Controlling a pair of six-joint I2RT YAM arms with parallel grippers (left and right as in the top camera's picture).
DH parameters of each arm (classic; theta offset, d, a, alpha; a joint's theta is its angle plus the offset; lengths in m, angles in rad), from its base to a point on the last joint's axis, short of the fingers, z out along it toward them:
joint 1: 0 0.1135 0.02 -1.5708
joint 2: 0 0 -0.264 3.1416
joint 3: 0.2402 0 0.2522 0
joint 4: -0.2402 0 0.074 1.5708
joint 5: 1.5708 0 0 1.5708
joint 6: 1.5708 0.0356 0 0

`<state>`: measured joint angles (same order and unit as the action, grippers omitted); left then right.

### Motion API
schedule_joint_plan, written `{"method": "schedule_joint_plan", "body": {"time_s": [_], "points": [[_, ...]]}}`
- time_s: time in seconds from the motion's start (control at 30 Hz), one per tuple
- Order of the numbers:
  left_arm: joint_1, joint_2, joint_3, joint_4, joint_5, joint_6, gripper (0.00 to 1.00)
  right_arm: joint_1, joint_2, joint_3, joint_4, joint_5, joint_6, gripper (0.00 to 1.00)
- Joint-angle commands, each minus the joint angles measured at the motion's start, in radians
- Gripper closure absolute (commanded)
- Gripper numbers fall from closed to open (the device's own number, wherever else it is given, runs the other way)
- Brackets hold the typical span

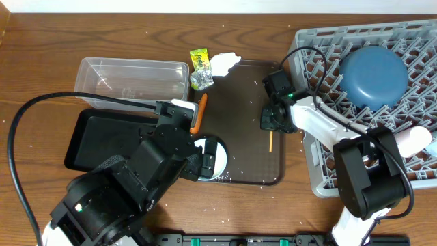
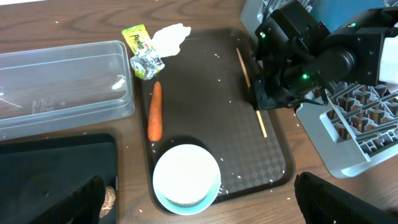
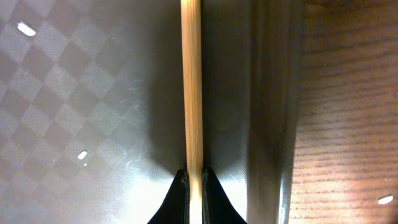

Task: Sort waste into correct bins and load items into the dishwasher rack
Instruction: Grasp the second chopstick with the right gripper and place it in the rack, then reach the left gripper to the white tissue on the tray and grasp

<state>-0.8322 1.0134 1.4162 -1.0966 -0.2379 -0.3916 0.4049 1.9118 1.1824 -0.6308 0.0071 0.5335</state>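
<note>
My right gripper [image 1: 270,123] is shut on a wooden chopstick [image 3: 191,87] that lies on the brown serving tray [image 1: 246,89], near its right rim; the stick also shows in the left wrist view [image 2: 262,123]. My left gripper [image 2: 199,208] is open wide above a white bowl [image 2: 186,176] with a light-blue rim under it, at the tray's front left. An orange carrot [image 1: 199,113], yellow-green wrappers [image 1: 200,68] and a white tissue [image 1: 223,63] lie at the tray's back left. A dark-blue dish [image 1: 373,75] sits in the grey rack [image 1: 321,171]. A brown lump [image 2: 109,199] lies in the black tray [image 1: 95,137].
The clear tub [image 1: 133,78] stands behind the black tray, left of the serving tray. Rice grains [image 2: 225,87] are scattered on the serving tray and table. A pale cup [image 1: 414,141] rests in the rack's front right. The rack's left wall is close beside my right arm.
</note>
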Motion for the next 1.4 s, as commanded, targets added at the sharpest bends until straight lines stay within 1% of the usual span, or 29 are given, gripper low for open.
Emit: {"method": "schedule_joint_plan", "body": {"time_s": [0.0,0.1,0.17,0.23,0.3,0.43,0.53,0.67,0.7,0.73,0.77,0.8,0.93,1.0,1.1,1.13,1.3,1.37], "points": [[0.002,-0.002,0.013,-0.002,0.002,0.006,0.02,-0.02,-0.073,0.01,0.003,-0.039,-0.126,0.99],[0.002,-0.002,0.013,-0.002,0.003,0.006,0.02,-0.052,-0.199,0.016,-0.008,-0.099,-0.269,0.99],[0.002,-0.002,0.013,-0.002,0.002,0.006,0.02,-0.089,-0.289,0.016,-0.024,-0.093,-0.34,0.99],[0.002,-0.002,0.013,-0.002,0.002,0.006,0.02,-0.138,-0.365,0.016,-0.024,-0.093,-0.443,0.99],[0.002,-0.002,0.013,-0.002,0.002,0.006,0.02,-0.197,-0.417,0.015,-0.015,-0.093,-0.558,0.99],[0.002,-0.002,0.013,-0.002,0.002,0.006,0.02,-0.303,-0.426,0.013,-0.013,-0.093,-0.69,0.99],[0.002,-0.002,0.013,-0.002,0.002,0.006,0.02,-0.343,-0.391,0.01,-0.013,-0.094,-0.694,0.99],[0.002,-0.002,0.013,-0.002,0.002,0.006,0.02,-0.348,-0.324,0.01,-0.015,-0.093,-0.705,0.99],[0.002,-0.002,0.013,-0.002,0.002,0.006,0.02,-0.343,-0.307,0.01,-0.019,-0.093,-0.708,0.97],[0.002,-0.002,0.013,-0.002,0.002,0.006,0.02,-0.341,-0.301,0.01,-0.021,-0.093,-0.708,0.88],[0.002,-0.002,0.013,-0.002,0.002,0.006,0.02,-0.338,-0.299,0.011,-0.023,-0.093,-0.707,0.73],[0.002,-0.002,0.013,-0.002,0.002,0.006,0.02,-0.333,-0.303,0.012,-0.023,-0.093,-0.707,0.66],[0.002,-0.002,0.013,-0.002,0.002,0.006,0.02,-0.3,-0.372,0.015,-0.011,-0.1,-0.658,0.6],[0.002,-0.002,0.013,-0.002,0.003,0.006,0.02,-0.27,-0.422,0.015,-0.011,-0.157,-0.63,0.57],[0.002,-0.002,0.013,-0.002,0.002,0.006,0.02,-0.216,-0.489,0.015,-0.01,-0.253,-0.615,0.47],[0.002,-0.002,0.013,-0.002,0.002,0.006,0.02,-0.198,-0.505,0.015,-0.008,-0.267,-0.603,0.46],[0.002,-0.002,0.013,0.002,0.009,-0.011,0.02,-0.111,-0.54,0.015,-0.01,-0.273,-0.5,0.44],[0.002,-0.002,0.013,0.001,0.046,-0.032,0.02,-0.092,-0.539,0.015,-0.027,-0.273,-0.47,0.44]]}}
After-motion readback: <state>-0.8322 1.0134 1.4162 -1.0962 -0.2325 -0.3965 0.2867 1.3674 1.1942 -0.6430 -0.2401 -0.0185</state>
